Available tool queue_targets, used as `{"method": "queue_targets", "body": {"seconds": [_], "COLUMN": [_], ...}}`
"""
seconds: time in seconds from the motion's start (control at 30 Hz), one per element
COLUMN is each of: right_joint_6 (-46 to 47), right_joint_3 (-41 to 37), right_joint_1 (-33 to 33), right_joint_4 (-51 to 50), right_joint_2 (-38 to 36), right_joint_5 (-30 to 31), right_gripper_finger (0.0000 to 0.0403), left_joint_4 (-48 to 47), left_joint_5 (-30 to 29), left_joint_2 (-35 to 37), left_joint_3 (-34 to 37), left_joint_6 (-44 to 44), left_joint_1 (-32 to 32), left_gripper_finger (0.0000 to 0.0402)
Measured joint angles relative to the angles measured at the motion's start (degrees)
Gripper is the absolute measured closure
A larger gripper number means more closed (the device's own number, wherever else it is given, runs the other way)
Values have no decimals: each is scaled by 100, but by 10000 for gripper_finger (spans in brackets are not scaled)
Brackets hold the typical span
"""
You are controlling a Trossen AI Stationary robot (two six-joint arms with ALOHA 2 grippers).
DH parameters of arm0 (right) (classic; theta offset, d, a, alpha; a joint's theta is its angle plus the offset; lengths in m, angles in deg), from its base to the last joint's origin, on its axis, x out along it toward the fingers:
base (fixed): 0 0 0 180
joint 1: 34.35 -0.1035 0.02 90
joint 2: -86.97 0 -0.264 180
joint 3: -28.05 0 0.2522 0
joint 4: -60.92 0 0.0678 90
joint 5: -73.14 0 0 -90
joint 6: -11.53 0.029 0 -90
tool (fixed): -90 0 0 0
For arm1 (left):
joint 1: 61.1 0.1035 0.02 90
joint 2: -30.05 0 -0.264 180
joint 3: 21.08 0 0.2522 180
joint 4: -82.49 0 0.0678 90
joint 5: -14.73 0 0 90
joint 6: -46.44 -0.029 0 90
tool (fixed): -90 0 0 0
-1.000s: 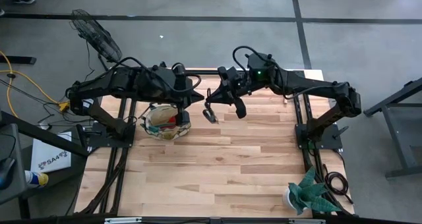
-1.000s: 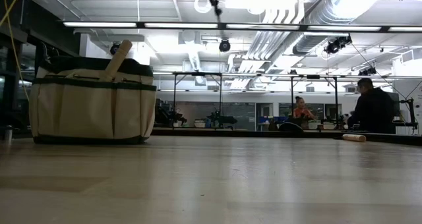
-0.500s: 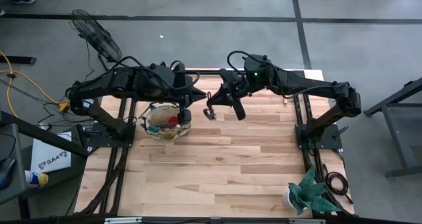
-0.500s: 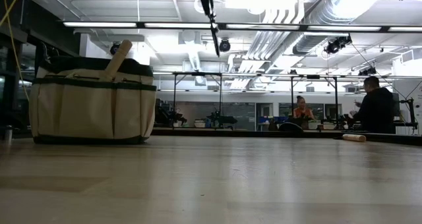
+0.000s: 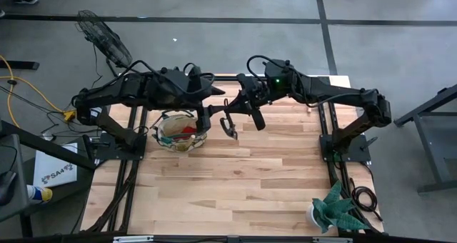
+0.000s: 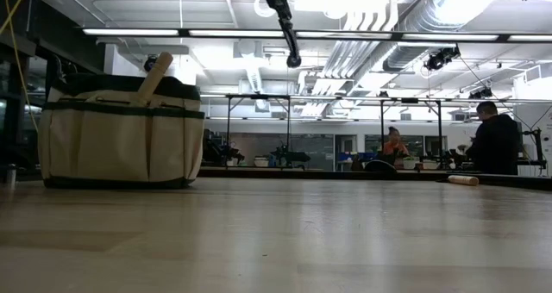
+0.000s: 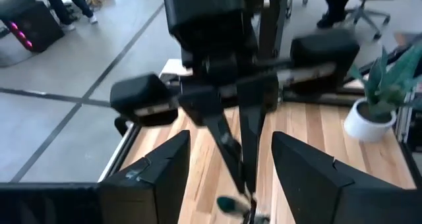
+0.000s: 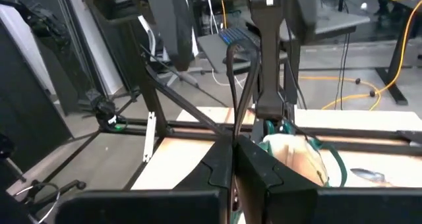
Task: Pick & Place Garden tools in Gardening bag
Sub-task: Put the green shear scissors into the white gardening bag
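Seen from above, the right claw (image 5: pixel 233 111) still holds the dark pruners (image 5: pixel 230 126) beside the gardening bag (image 5: pixel 161 133), while the left claw (image 5: pixel 207 119) has swung off the bag's rim to meet them. A handover or a drop into the bag looks close. The pale wooden desk (image 5: pixel 250 179) carries a potted plant (image 5: pixel 332 209) at its near right corner. From desk height, the pruners (image 6: pixel 288 33) hang lower than a moment ago, well right of the bag (image 6: pixel 121 138), from which a wooden handle (image 6: pixel 155 76) sticks up. People sit in the workshop beyond. The left wrist camera shows the left claw (image 7: pixel 229 145) spread around the hanging pruners (image 7: pixel 232 159). The right wrist camera shows the right claw (image 8: pixel 232 159) pressed together on them, with the bag (image 8: pixel 298 159) ahead.
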Motion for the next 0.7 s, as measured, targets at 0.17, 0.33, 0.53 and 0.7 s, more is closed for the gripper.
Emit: {"method": "queue_targets", "body": {"seconds": [0.17,0.33,0.53,0.7], "right_joint_6": [53,44,44,-6], "right_joint_3": [0,0,0,0], "right_joint_1": [-83,-119,-89,-96], "right_joint_4": [385,380,257,143], "right_joint_2": [82,87,51,-13], "right_joint_5": [44,280,276,290], "right_gripper_finger": [399,399,399,399], "left_joint_4": [45,31,-4,-91], "left_joint_5": [-4,-6,-14,-189], "left_joint_2": [-203,-296,-262,-93], "left_joint_3": [0,7,7,0], "left_joint_6": [-7,-20,-17,26], "left_joint_1": [0,0,0,0], "left_gripper_finger": [191,190,190,192]}}
